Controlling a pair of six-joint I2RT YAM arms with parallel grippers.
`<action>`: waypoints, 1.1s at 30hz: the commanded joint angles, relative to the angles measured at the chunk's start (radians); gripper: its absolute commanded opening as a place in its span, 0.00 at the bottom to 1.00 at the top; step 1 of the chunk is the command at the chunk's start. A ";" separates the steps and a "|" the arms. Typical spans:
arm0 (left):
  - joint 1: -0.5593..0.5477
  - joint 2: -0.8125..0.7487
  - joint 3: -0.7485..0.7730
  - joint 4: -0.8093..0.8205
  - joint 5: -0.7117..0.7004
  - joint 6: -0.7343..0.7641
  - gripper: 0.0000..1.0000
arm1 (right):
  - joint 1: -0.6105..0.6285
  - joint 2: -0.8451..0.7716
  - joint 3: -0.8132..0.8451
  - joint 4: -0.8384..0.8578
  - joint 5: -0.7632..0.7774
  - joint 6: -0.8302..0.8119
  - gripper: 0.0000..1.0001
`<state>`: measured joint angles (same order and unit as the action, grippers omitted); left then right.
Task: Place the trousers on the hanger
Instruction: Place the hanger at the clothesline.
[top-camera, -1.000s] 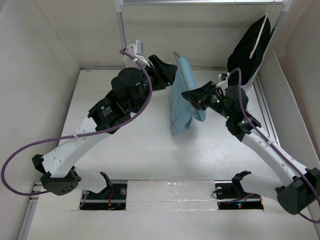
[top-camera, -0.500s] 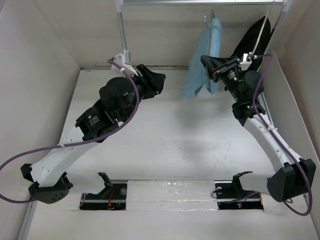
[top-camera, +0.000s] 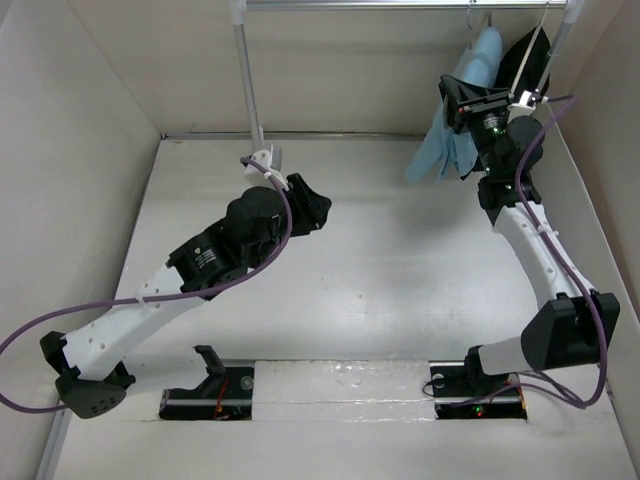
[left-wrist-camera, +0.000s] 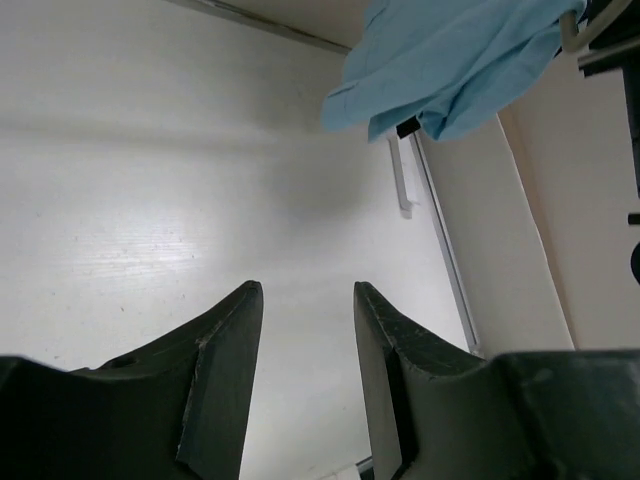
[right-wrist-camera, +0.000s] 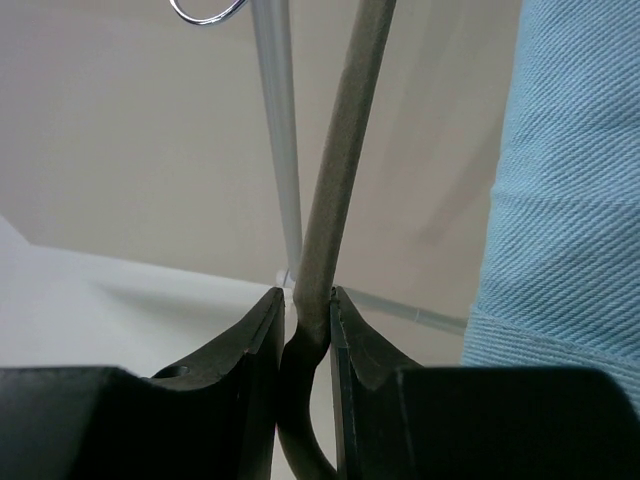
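Note:
The light blue trousers hang folded over the thin grey hanger, held high at the back right near the top rail. My right gripper is shut on the hanger's grey rim; in the right wrist view the jaws clamp it and the trousers fill the right side. The hanger's wire hook shows at the top there. My left gripper is open and empty, high over the table middle; in its wrist view the trousers hang far off.
A black garment on a cream-white hanger hangs at the back right, beside the trousers. A vertical rack post stands at the back left. White walls enclose the table.
My right gripper has lifted the hanger with the trousers up and to the back right, toward the rail. My left arm has let go and drawn back down toward the table middle.

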<state>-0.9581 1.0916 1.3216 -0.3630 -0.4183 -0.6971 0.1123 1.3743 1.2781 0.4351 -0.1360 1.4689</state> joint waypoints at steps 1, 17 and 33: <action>0.001 -0.038 -0.022 0.038 0.033 -0.027 0.37 | -0.008 -0.006 0.144 0.327 -0.022 -0.007 0.00; 0.001 -0.039 -0.084 0.047 0.055 -0.064 0.35 | -0.072 0.091 0.219 0.314 -0.030 0.027 0.00; 0.001 -0.038 -0.094 0.036 0.052 -0.071 0.38 | -0.111 0.039 0.101 0.278 -0.071 -0.004 0.37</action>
<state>-0.9581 1.0744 1.2346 -0.3557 -0.3664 -0.7650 0.0128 1.4895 1.3453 0.5060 -0.1772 1.4849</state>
